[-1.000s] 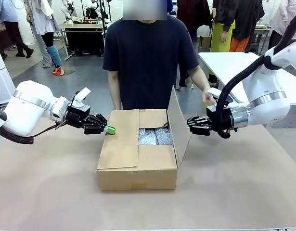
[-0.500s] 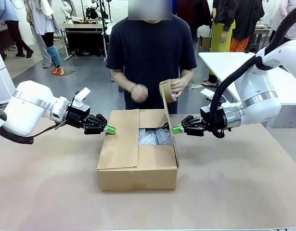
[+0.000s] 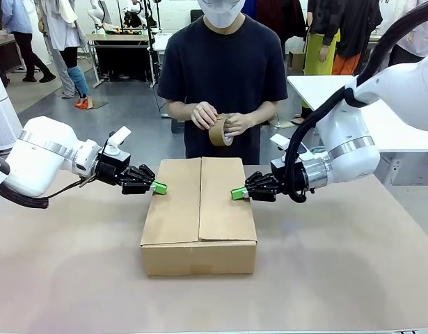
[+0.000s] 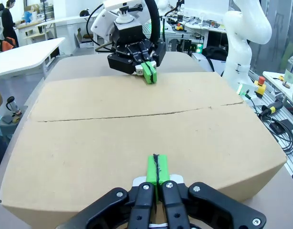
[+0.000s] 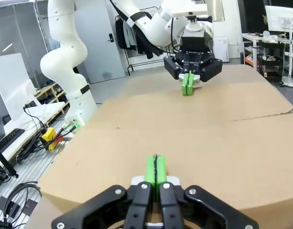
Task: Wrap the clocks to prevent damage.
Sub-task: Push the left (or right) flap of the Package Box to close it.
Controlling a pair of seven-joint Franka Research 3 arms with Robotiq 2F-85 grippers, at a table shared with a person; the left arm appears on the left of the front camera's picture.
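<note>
Front view gives you the relation that matters. The cardboard box [image 3: 200, 216] sits mid-table with both top flaps down, and the seam [image 3: 200, 198] between them runs from your near edge straight away toward the person. Your left gripper [image 3: 158, 187], pads pressed together with nothing between them, lies at the outer edge of the left flap. Your right gripper [image 3: 236, 193], likewise closed and empty, reaches over the right flap a little in from its outer edge. So the seam lies between the two tools, inboard of each. You cannot tell for certain whether the pads bear on the cardboard or sit just above it, though each wrist view shows its pair lying low along the flap.

The person stands at the far end of the box, both hands [image 3: 203, 115] on a roll of brown tape [image 3: 219, 131] held above and just beyond that end. Those hands are nearer the seam than either gripper is to the roll, so I judge the taping is theirs and your part is holding the flaps flat.

With the flaps down the inside is hidden. The clocks, by my judgement, are in there.
</note>
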